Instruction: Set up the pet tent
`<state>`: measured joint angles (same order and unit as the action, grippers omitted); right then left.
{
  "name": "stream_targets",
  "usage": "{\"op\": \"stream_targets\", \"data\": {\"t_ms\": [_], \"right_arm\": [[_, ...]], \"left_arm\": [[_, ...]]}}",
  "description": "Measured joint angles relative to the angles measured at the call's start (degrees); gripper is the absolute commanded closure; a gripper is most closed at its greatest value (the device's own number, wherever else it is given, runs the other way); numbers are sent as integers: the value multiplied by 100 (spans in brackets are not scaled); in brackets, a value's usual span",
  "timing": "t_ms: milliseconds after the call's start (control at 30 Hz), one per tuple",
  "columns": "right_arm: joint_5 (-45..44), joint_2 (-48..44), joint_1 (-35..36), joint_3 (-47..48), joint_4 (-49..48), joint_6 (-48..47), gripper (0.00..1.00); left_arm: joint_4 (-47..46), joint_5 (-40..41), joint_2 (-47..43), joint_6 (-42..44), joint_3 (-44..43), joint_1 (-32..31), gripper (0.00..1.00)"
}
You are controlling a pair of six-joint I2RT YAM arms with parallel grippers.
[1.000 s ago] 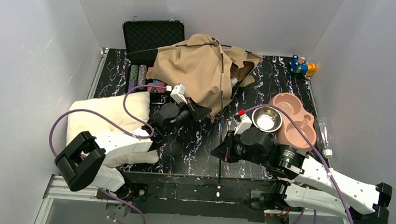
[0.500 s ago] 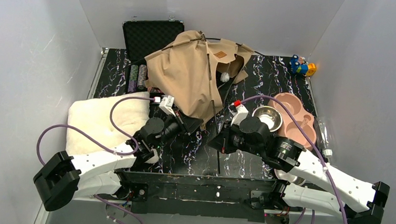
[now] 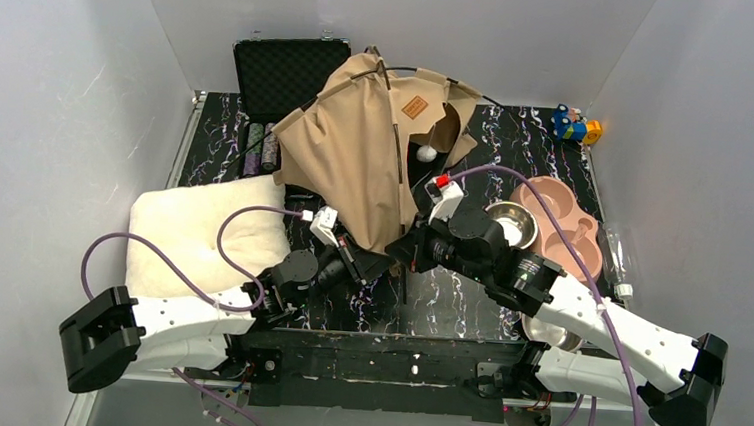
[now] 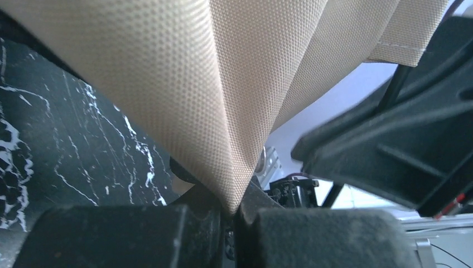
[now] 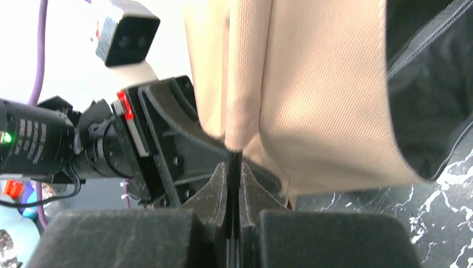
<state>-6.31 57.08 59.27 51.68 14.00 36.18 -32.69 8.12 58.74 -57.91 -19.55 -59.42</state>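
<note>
Pinching a canvas corner of the pet tent (image 3: pixel 353 146), heaped at upper centre of the overhead frame, the left gripper (image 4: pixel 231 215) anchors fabric while the right gripper (image 5: pixel 234 192) clamps its thin black pole (image 5: pixel 234 162), apparently to raise it.

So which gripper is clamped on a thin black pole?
The right gripper, shut on the thin black pole of the tan canvas pet tent; the left gripper pinches only canvas.
</note>
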Motion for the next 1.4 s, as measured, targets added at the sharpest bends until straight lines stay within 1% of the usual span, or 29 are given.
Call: {"op": "stream_targets", "data": {"t_ms": [233,433,667,800,1400], "right_arm": [[-105,0,-94,-2,-599,-437,99],[-90,-9,-98,-291,-1204,-881,99],[55,-13,-98,-575,-1735,-1158,99],[116,-15,-98,-619,-1963,-1239,99],[201,20,-98,-658,-2184,-1499,99]], "left_arm": [[181,203,-201,-297,2,-341,100],[138,310,-415,-763,175,-393,100],[531,402,-737,-1241,225,-442,100],[577,437,-831,-1414,225,-450,100],[555,636,-778,-1744,219,-614,100]]}}
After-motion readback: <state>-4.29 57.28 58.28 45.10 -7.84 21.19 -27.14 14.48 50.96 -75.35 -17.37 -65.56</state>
